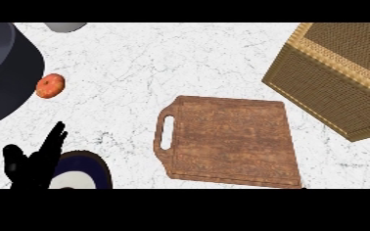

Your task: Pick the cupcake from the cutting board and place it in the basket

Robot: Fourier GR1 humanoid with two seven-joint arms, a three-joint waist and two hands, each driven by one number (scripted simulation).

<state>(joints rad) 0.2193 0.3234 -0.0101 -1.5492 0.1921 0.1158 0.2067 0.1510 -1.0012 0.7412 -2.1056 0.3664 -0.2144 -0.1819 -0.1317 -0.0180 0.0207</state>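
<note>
Wooden cutting board [231, 139]: bare, no cupcake in sight
Basket [325, 78]: waiting far right
Left hand [33, 164]: fingers straight, resting
Right hand: unseen

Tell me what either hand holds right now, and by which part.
Nothing: the left hand rests open at the lower left, fingers up. The right hand is out of view.

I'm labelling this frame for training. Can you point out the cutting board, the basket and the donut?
cutting board [231, 142]: head view, middle of its bare top.
basket [307, 76]: head view, woven side wall.
donut [50, 86]: head view, its orange ring.
</note>
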